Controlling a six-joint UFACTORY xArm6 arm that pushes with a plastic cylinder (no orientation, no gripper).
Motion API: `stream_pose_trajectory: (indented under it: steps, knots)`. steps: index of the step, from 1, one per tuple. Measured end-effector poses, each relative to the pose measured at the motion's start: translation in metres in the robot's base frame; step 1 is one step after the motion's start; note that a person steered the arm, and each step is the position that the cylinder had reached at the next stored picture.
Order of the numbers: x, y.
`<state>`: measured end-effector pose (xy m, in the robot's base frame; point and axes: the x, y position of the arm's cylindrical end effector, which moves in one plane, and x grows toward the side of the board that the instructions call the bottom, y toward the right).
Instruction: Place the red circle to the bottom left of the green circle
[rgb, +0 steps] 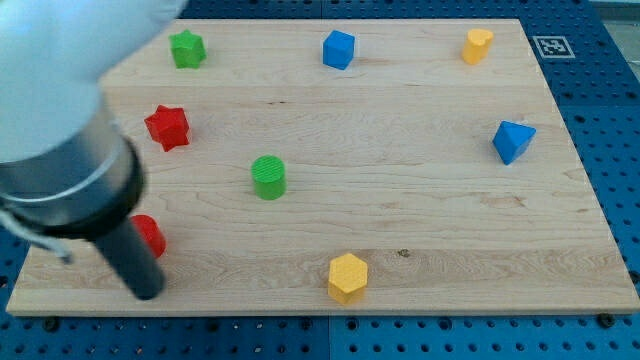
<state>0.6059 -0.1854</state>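
The green circle (268, 176) stands left of the board's middle. The red circle (150, 235) lies near the board's left edge, down and to the left of the green circle, partly hidden behind my rod. My tip (144, 292) rests just below the red circle, close to the board's bottom left edge. Whether the rod touches the red circle I cannot tell.
A red star (167, 127) lies above the red circle. A green star (187, 48) is at the top left. A blue cube (338, 49), a yellow block (478, 45), a blue triangular block (512, 141) and a yellow hexagon (347, 277) lie around. The wooden board (430, 230) sits on blue pegboard.
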Motion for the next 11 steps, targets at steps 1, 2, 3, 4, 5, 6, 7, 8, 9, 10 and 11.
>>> stream_pose_trajectory:
  steps: [1,2,3,4,5,6,7,8,9,10,11]
  knots:
    - [-0.023,-0.025]
    - [-0.051,0.032]
    - [-0.062,0.066]
    - [-0.062,0.031]
    - [-0.071,-0.005]
    - [-0.089,0.039]
    - [-0.095,0.065]
    - [-0.095,0.039]
    - [-0.101,-0.009]
    - [-0.136,-0.060]
    - [-0.193,-0.080]
